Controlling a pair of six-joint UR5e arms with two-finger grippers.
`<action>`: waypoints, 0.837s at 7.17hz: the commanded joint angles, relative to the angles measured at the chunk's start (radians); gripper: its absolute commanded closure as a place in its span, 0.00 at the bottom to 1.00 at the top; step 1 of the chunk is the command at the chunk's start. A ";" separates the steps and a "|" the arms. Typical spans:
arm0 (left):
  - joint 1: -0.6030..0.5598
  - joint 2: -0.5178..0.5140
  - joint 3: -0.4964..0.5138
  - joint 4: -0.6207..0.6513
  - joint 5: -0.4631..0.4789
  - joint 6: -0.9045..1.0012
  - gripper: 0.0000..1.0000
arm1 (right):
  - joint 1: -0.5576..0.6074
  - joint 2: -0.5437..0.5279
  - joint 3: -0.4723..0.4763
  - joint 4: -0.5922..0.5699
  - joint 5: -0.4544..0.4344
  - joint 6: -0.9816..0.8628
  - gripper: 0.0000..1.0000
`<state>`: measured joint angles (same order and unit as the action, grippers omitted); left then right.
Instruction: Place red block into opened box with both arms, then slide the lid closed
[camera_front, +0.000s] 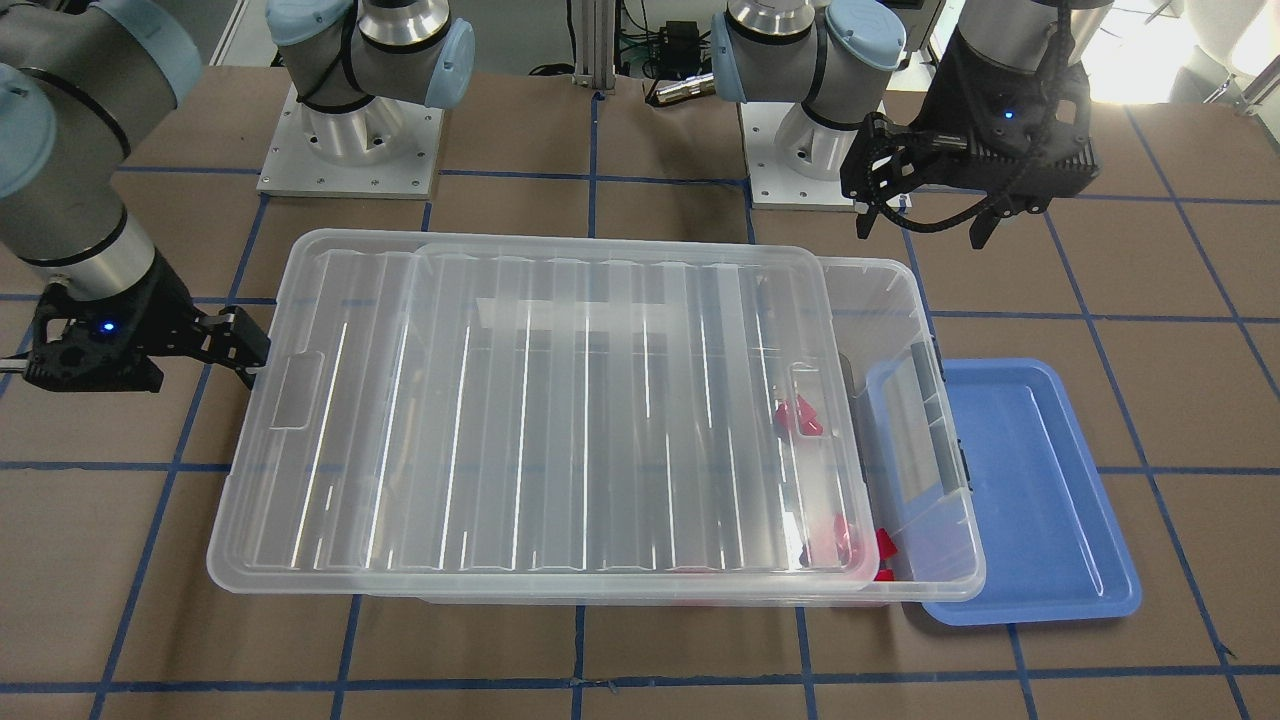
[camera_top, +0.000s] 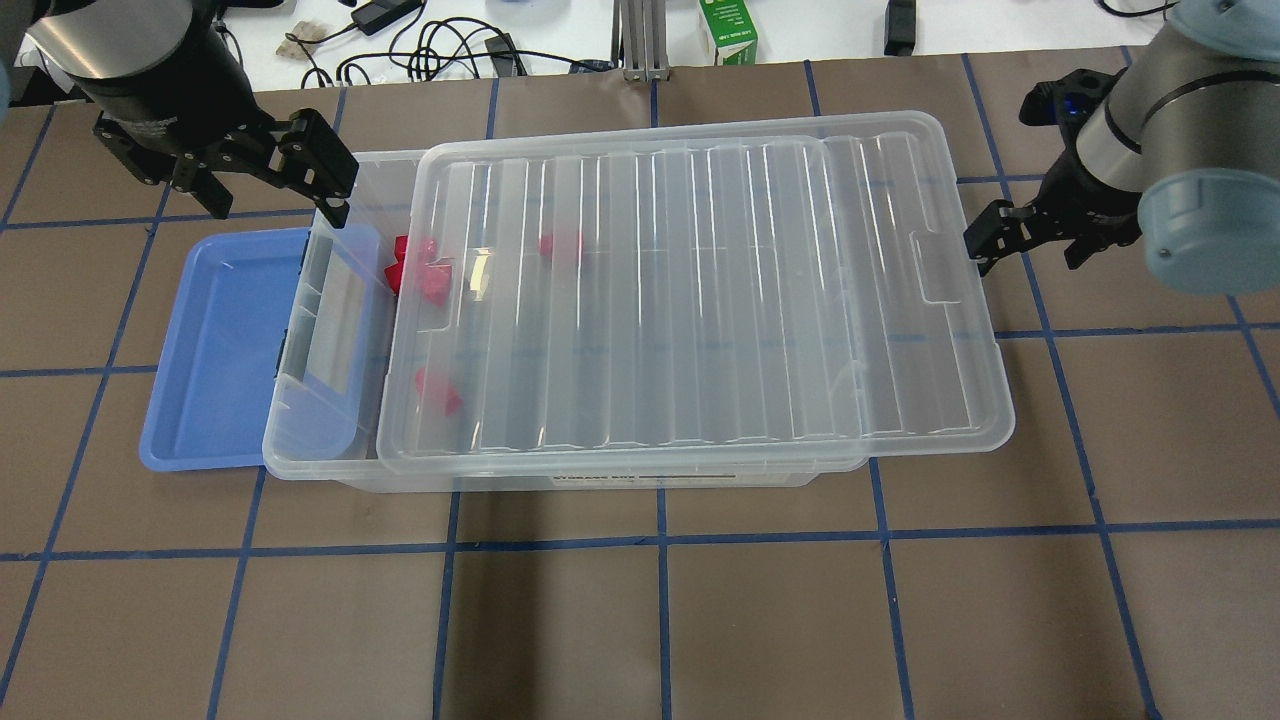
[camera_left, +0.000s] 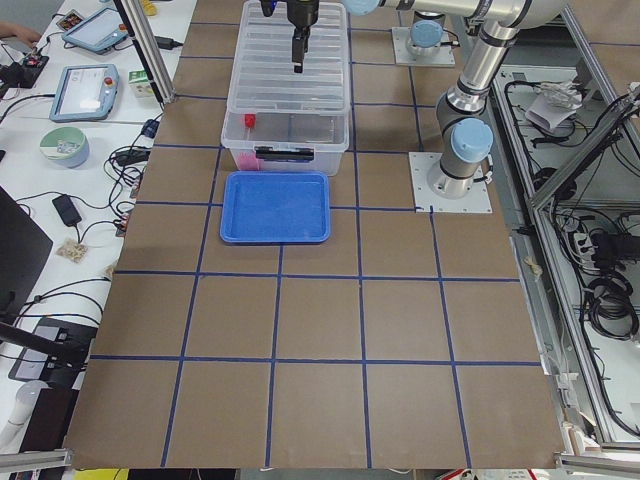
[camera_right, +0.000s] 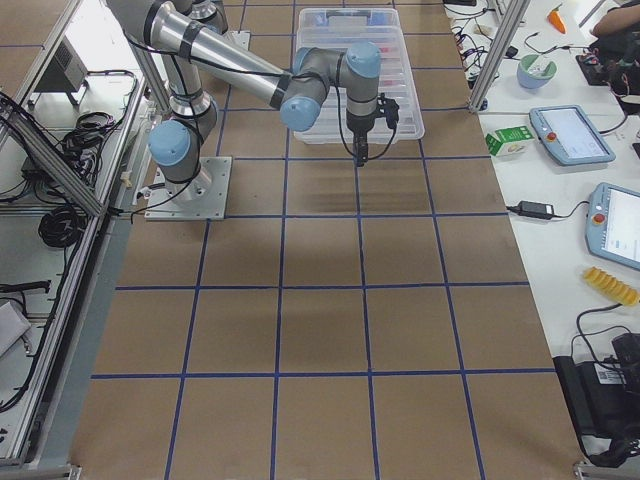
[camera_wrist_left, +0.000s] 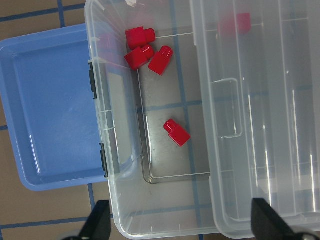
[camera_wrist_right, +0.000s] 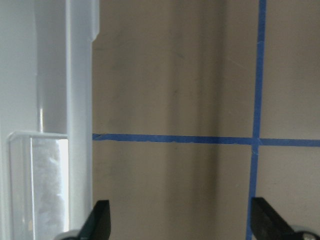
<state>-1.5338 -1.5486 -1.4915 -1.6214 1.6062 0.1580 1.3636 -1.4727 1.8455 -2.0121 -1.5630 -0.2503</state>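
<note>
The clear box (camera_top: 272, 445) lies across the table with the ribbed lid (camera_top: 700, 300) on top. The lid is shifted toward my right, which leaves the box's left end uncovered. Several red blocks are inside the box. One lies alone (camera_wrist_left: 176, 133), a cluster (camera_wrist_left: 145, 47) sits by the end wall, and another (camera_top: 560, 245) shows through the lid. My left gripper (camera_top: 275, 200) hangs open and empty above the far left corner of the box. My right gripper (camera_top: 1030, 250) is open at the lid's right end, with one finger close to the lid edge (camera_wrist_right: 80, 100).
A flat blue tray (camera_top: 220, 340) lies against the box's left end. It holds nothing. The brown table top with blue grid tape spreads around the box. Cables and a green carton (camera_top: 728, 30) lie beyond the far edge.
</note>
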 joint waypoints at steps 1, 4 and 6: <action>0.000 0.001 0.000 0.000 0.000 0.000 0.00 | 0.095 0.000 0.000 0.000 -0.009 0.069 0.00; 0.000 0.001 -0.001 0.000 -0.002 0.000 0.00 | 0.130 0.000 0.000 -0.002 0.008 0.068 0.00; -0.002 0.001 -0.003 0.000 -0.002 0.000 0.00 | 0.140 0.006 -0.009 -0.005 -0.003 0.066 0.00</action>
<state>-1.5349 -1.5478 -1.4935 -1.6214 1.6047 0.1580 1.4981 -1.4702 1.8428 -2.0154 -1.5602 -0.1829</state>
